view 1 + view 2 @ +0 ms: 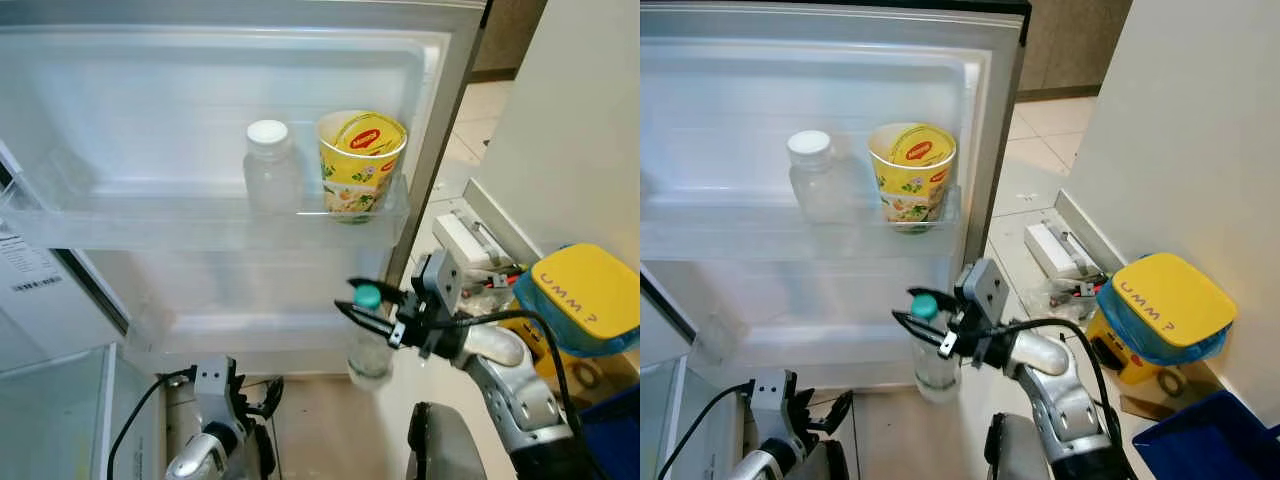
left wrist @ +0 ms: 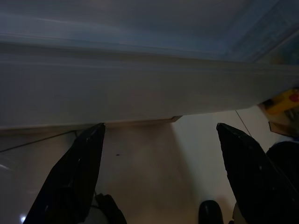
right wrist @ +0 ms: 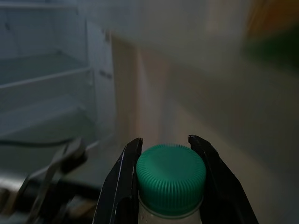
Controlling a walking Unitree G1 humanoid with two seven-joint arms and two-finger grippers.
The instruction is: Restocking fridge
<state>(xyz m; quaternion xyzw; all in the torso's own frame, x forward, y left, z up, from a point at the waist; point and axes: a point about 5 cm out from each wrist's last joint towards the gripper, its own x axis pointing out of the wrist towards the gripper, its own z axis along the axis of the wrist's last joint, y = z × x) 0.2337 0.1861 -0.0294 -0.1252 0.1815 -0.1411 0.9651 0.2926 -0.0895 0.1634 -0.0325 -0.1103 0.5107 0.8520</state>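
My right gripper (image 1: 366, 306) is shut on a clear bottle with a green cap (image 1: 368, 296), held by the cap just below the lower door shelf (image 1: 250, 330) of the open fridge door. The bottle's body (image 1: 369, 358) hangs over the floor. In the right wrist view the two black fingers (image 3: 125, 182) clamp either side of the green cap (image 3: 171, 175). On the upper door shelf (image 1: 120, 215) stand a clear white-capped bottle (image 1: 270, 165) and a yellow noodle cup (image 1: 360, 160). My left gripper (image 1: 252, 400) hangs low near the floor, open, with nothing between its fingers (image 2: 72, 175).
A yellow-lidded container (image 1: 585, 295) in a blue bag and a white box (image 1: 470, 240) lie on the floor by the wall at the right. The fridge body's edge (image 1: 60, 290) and a glass shelf (image 1: 50, 400) are at the lower left. Tiled floor (image 1: 330, 420) lies below the door.
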